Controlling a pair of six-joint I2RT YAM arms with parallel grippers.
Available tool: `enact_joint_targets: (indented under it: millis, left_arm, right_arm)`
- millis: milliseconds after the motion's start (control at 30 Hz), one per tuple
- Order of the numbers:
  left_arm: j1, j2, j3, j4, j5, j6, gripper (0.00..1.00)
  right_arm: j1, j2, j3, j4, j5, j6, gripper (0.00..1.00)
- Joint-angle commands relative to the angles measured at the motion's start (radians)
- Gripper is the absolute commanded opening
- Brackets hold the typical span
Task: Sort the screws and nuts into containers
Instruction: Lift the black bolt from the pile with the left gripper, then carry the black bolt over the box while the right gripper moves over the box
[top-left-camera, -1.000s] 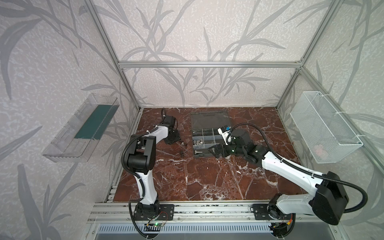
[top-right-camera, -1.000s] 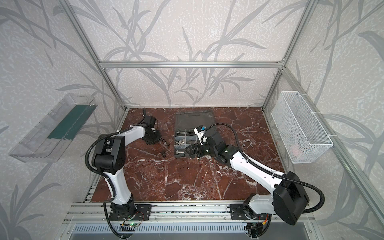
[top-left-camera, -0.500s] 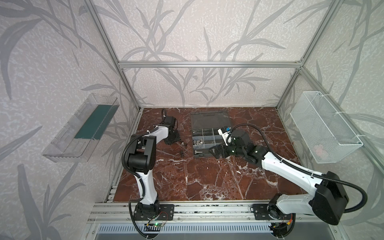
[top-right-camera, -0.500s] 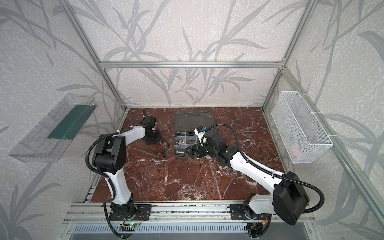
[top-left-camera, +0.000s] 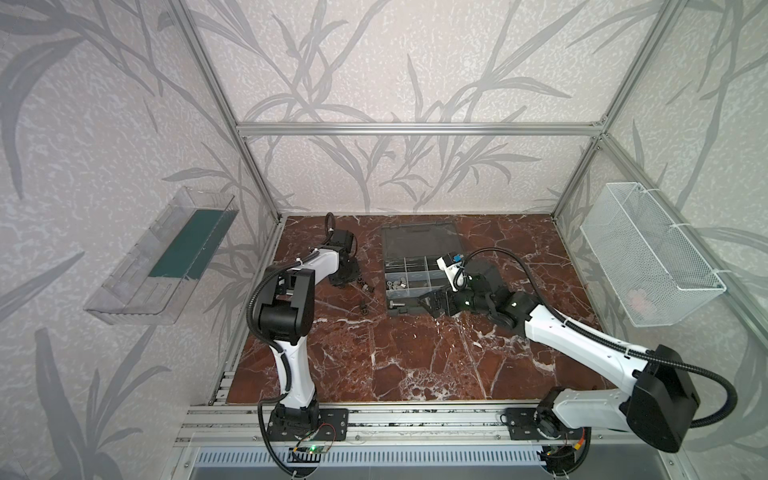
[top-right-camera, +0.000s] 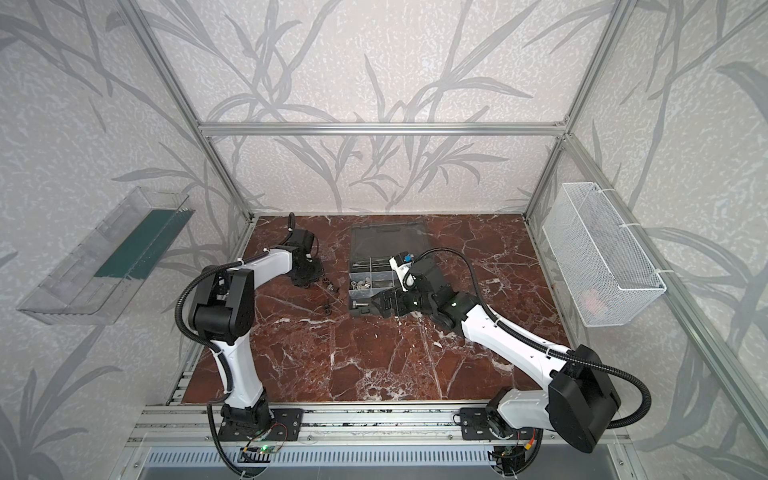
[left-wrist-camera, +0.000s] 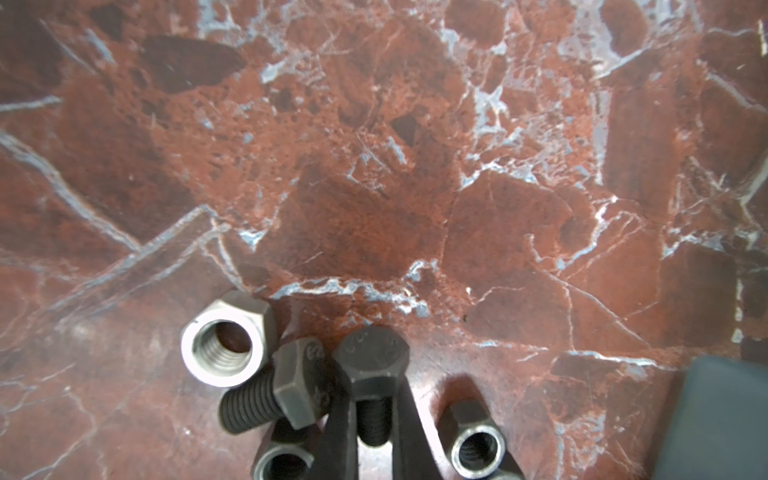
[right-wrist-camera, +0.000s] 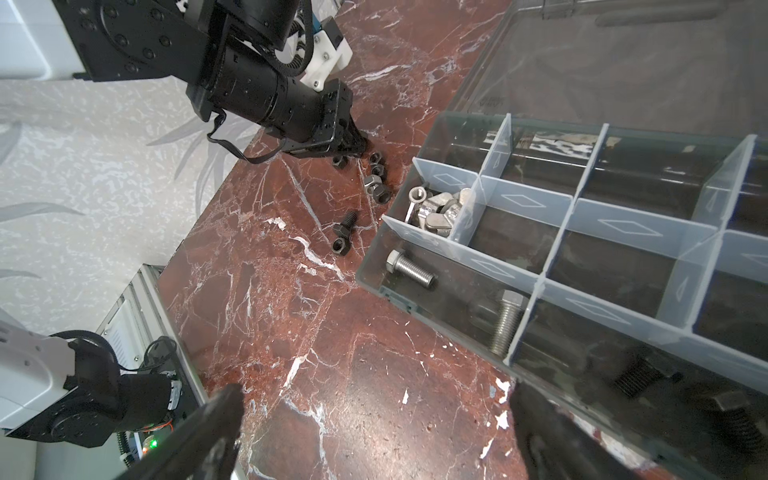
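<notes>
The left end effector is closed down narrow on a black bolt. Its two fingers pinch the threaded shaft just below the hex head, which sticks out past the tips. The bolt sits low over the bench, but I cannot tell whether it touches. It is among loose parts beside the open case. A silver nut lies near, a second black bolt has its head right against the held one, and a dark nut lies on the other side.

I judge this a hard, stiff steel piece, small and light for the arm, yet dense enough to drop fast if it slips. The thread gives the fingers some bite. The round shaft may swivel between flat faces, so the head could swing down in a lift. A hold close under the head, as here, looks the soundest place. The neighbouring bolt may be dragged or tipped as this one rises.

The right end effector stands spread wide over the bench by the case's near edge and holds nothing. In the case, silver nuts fill one compartment and silver bolts lie in the next. The black bolt probably belongs in a compartment of its own kind.
</notes>
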Motion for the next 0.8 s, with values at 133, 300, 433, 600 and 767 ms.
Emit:
enact_joint_targets:
  millis: [133, 300, 433, 600, 767]
  left_arm:
    - [-0.039, -0.043, 0.005, -0.062, -0.022, 0.005, 0.00]
    - [-0.063, -0.088, 0.022, -0.093, -0.022, 0.005, 0.01]
    - [-0.094, -0.120, 0.037, -0.119, -0.031, 0.012, 0.00]
    - [-0.156, -0.152, 0.068, -0.150, -0.031, 0.015, 0.00]
    - [-0.228, -0.164, 0.109, -0.156, -0.001, 0.008, 0.00]
  right_arm:
    - [0.005, -0.047, -0.009, -0.021, 0.028, -0.019, 0.99]
    - [0.005, -0.045, -0.004, -0.023, 0.033, -0.026, 0.99]
    - [0.004, -0.042, 0.003, -0.027, 0.031, -0.028, 0.99]
    - [-0.001, -0.047, 0.008, -0.036, 0.030, -0.032, 0.99]
    - [-0.008, -0.051, 0.015, -0.051, 0.028, -0.034, 0.99]
